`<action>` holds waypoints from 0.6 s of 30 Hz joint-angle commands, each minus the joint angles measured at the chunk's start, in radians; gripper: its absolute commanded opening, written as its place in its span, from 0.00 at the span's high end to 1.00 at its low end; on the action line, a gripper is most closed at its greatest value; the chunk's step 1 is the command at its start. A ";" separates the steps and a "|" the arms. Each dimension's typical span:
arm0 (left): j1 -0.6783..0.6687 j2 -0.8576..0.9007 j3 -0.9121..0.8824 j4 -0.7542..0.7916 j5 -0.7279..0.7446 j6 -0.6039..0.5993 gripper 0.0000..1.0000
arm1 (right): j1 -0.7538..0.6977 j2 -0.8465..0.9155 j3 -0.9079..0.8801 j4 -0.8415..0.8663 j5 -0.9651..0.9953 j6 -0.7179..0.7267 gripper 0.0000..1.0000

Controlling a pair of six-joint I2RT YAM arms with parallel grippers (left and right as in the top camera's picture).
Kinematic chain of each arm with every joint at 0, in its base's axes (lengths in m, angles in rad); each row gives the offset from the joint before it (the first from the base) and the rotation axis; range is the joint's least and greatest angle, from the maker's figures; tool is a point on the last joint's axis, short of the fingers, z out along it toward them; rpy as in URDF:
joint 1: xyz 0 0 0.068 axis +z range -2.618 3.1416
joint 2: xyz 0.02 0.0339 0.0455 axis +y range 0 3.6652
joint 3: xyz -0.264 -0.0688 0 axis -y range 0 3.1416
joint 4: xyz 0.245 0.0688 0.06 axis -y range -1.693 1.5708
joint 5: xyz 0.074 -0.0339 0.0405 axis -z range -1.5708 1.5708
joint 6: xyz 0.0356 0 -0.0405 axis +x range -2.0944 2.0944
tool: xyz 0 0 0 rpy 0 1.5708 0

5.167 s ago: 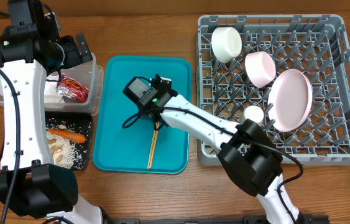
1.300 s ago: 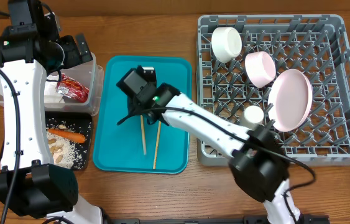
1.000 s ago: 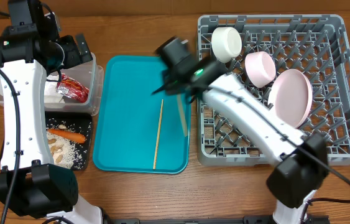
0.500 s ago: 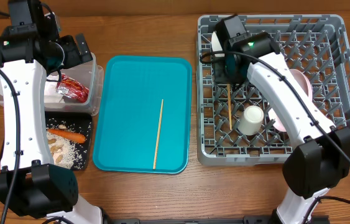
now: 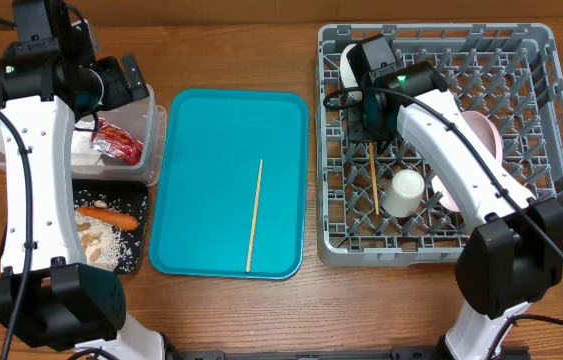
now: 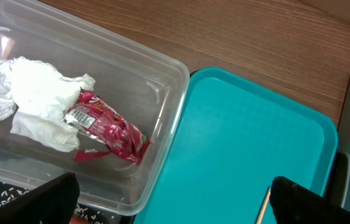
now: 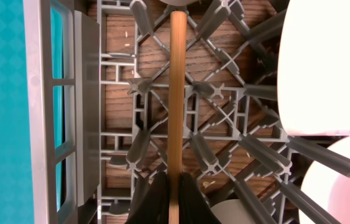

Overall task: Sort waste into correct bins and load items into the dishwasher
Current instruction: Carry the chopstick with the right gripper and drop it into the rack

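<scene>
My right gripper [image 5: 369, 135] [image 7: 175, 186] hangs over the left side of the grey dishwasher rack [image 5: 561, 150] [image 7: 81, 93] and is shut on a wooden chopstick [image 5: 373, 180] [image 7: 176, 93], which points along the grid floor. A second chopstick [image 5: 254, 215] [image 6: 263, 205] lies on the teal tray [image 5: 201, 130]. My left gripper [image 5: 121, 85] [image 6: 171, 202] stands open above the clear tub [image 5: 158, 110] [image 6: 162, 93], which holds the white napkin [image 6: 38, 99] and red wrapper [image 5: 116, 140] [image 6: 109, 124]. The black tray [image 5: 143, 200] holds the carrot [image 5: 109, 214], rice and peanuts [image 5: 96, 240].
In the rack are a white bowl [image 5: 347, 70] partly behind my right arm, a small white cup [image 5: 403, 192] and a pink plate [image 5: 483, 128] [image 7: 330, 62] on edge. Upright pegs fill the rack floor. The wooden table [image 5: 241, 50] surrounds it all.
My right gripper lifted one chopstick off the teal tray and carried it right over the rack, then shifted slightly toward the cup. The left arm stayed still.
</scene>
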 commanded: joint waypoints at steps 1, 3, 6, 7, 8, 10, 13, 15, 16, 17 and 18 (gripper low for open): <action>-0.002 -0.021 0.019 0.003 -0.007 -0.007 0.00 | -0.004 -0.019 -0.003 0.005 -0.001 -0.024 0.87; -0.002 -0.021 0.019 0.003 -0.007 -0.007 0.00 | -0.004 -0.019 -0.003 0.004 -0.001 -0.024 0.78; -0.002 -0.021 0.019 0.003 -0.007 -0.007 0.00 | -0.004 -0.017 -0.003 0.003 -0.002 -0.021 0.67; -0.002 -0.021 0.019 0.003 -0.007 -0.007 0.00 | -0.004 -0.017 -0.003 0.002 -0.001 -0.021 0.67; -0.002 -0.021 0.019 0.003 -0.007 -0.007 0.00 | -0.004 -0.017 -0.003 0.002 -0.002 -0.020 0.67; -0.002 -0.021 0.019 0.003 -0.007 -0.007 0.00 | -0.004 -0.017 -0.003 0.006 -0.002 -0.016 0.68; -0.002 -0.021 0.019 0.003 -0.007 -0.007 0.00 | 0.002 -0.018 0.015 -0.002 -0.005 0.059 0.68; -0.002 -0.021 0.019 0.003 -0.007 -0.007 0.00 | 0.012 -0.018 0.048 -0.022 -0.035 0.094 0.68; -0.002 -0.021 0.019 0.003 -0.007 -0.007 0.00 | 0.020 -0.019 0.070 -0.029 -0.081 0.094 0.68; -0.002 -0.021 0.019 0.003 -0.007 -0.007 0.00 | 0.030 -0.021 0.092 -0.029 -0.140 0.105 0.69; -0.002 -0.021 0.019 0.003 -0.007 -0.007 0.00 | 0.039 -0.021 0.108 -0.027 -0.187 0.130 0.69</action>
